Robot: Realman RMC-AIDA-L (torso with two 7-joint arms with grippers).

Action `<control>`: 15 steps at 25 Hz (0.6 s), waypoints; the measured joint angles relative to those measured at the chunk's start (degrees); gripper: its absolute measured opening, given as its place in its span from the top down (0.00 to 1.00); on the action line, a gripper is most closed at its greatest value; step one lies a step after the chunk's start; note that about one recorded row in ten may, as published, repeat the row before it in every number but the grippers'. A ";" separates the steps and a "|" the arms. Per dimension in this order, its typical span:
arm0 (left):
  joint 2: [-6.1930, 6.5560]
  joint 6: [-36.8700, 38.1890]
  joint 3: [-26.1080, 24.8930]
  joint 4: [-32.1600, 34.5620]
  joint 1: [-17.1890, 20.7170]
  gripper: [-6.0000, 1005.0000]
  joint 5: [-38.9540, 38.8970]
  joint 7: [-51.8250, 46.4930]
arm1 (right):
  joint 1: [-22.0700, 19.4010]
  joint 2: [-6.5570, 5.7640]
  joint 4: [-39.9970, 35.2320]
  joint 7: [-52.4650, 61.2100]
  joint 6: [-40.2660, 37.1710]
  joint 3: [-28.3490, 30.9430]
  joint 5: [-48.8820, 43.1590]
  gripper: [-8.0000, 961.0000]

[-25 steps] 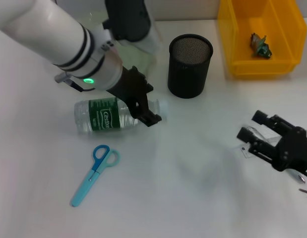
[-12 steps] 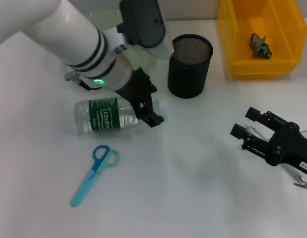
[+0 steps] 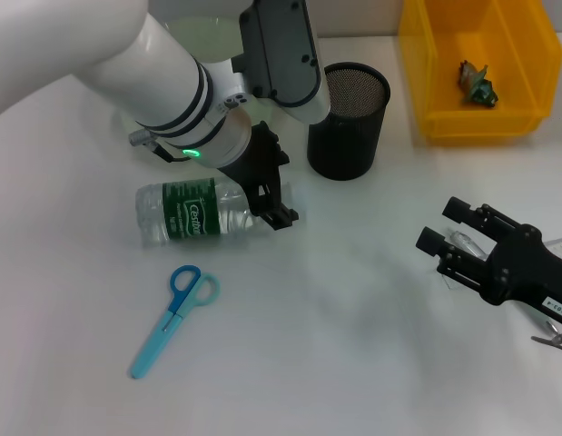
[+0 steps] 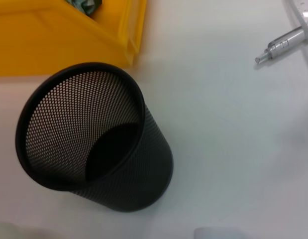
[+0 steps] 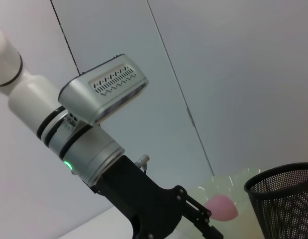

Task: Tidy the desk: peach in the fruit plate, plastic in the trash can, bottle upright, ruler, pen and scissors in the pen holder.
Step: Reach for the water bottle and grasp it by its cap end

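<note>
On the white bench [image 3: 335, 345] the bottle [image 3: 194, 212] lies on its side, green label up and its cap end pointing toward the pen holder [image 3: 347, 120]. The left hand [image 3: 271, 204] is down at the bottle's neck end, its black fingers [image 3: 282, 215] reaching over the clear shoulder of the bottle; they are spread, not closed on it. The pen holder stands upright just beyond that hand, and the left wrist view shows it hollow, nothing visible inside. Behind it and to the robot's right sits the yellow trash can [image 3: 426, 82], with a crumpled piece of plastic [image 3: 477, 82] lying in it. The fruit plate [image 3: 199, 34] shows only as a pale green edge behind the left arm; in the right wrist view the pink peach [image 5: 222, 207] rests inside it. The scissors [image 3: 173, 318] lie flat on the bench, near the bottle on the side closer to the robot, blue handles toward the bottle. The right hand [image 3: 444, 238] hovers low over the bench's right side, its two fingers spread apart, with the clear ruler [image 3: 455, 243] lying beneath the fingertips. The pen [image 4: 284, 43] lies on the bench, seen in the left wrist view well apart from the pen holder.
</note>
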 joint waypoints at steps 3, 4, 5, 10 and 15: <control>0.00 -0.17 0.46 -1.11 -0.57 0.25 0.01 -0.02 | 0.29 0.02 0.62 0.01 0.00 0.00 0.00 0.25; 0.00 -0.37 0.83 -1.51 -0.68 0.25 0.06 -0.02 | 0.52 0.03 0.94 0.02 0.12 0.00 0.00 0.25; 0.00 -0.37 0.83 -1.51 -0.68 0.25 0.06 -0.02 | 0.52 0.03 0.94 0.02 0.12 0.00 0.00 0.25; 0.00 -2.00 2.09 -2.02 -0.69 0.26 -0.03 -0.16 | 0.94 0.03 1.25 0.02 0.40 0.00 0.00 0.25; 0.00 -3.20 3.11 -3.12 -0.65 0.27 -0.35 -0.23 | 1.41 0.00 2.11 0.03 0.42 0.00 0.00 0.25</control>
